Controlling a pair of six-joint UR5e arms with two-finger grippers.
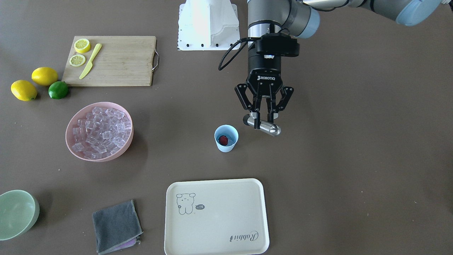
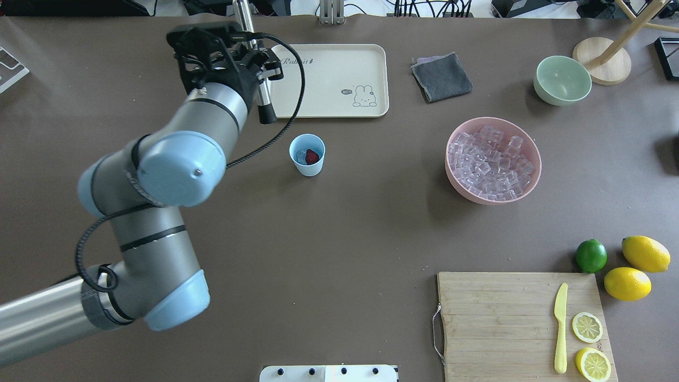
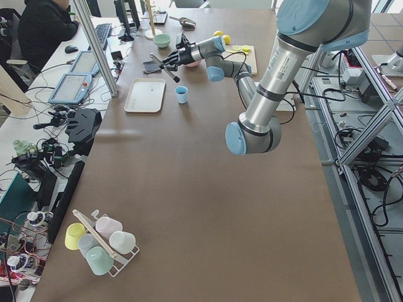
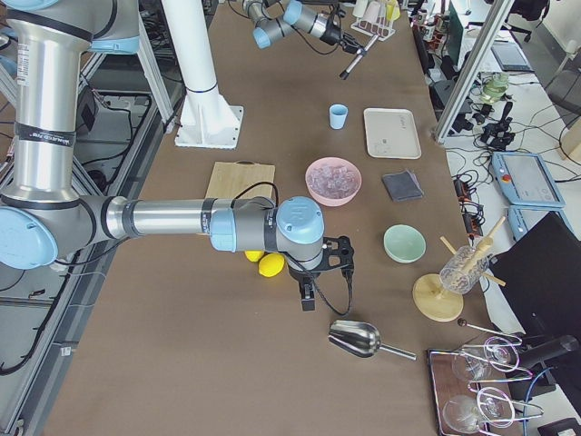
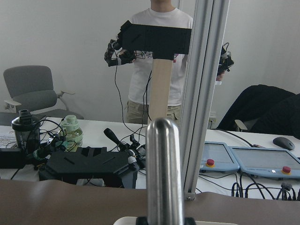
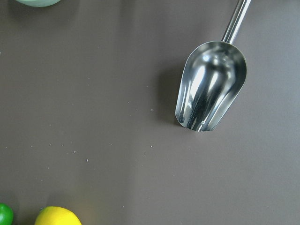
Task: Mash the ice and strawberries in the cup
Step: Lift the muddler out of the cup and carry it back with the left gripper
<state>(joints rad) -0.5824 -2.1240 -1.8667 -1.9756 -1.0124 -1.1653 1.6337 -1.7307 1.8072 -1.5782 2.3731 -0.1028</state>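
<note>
The light-blue cup [image 1: 226, 145] stands mid-table with the red strawberry [image 1: 223, 140] in it; the overhead view shows the cup [image 2: 307, 167] holding the strawberry [image 2: 312, 156] and some ice [image 2: 301, 155]. More ice [image 1: 101, 129] fills a pink bowl [image 1: 122, 150]. My left gripper [image 1: 263, 117] is shut on a steel muddler [image 1: 263, 125], held tilted in the air beside the cup, apart from it. The rod [image 5: 163, 173] stands in the middle of the left wrist view. My right gripper [image 4: 309, 298] hovers far off near the lemons; it is open.
A cream tray [image 1: 216, 216] lies beyond the cup. A cutting board [image 1: 116, 60] holds lemon halves and a yellow knife. Lemons and a lime [image 1: 58, 90], a grey cloth [image 1: 116, 226] and a pale-green bowl [image 1: 17, 214] sit around. A metal scoop [image 6: 211, 91] lies under my right wrist.
</note>
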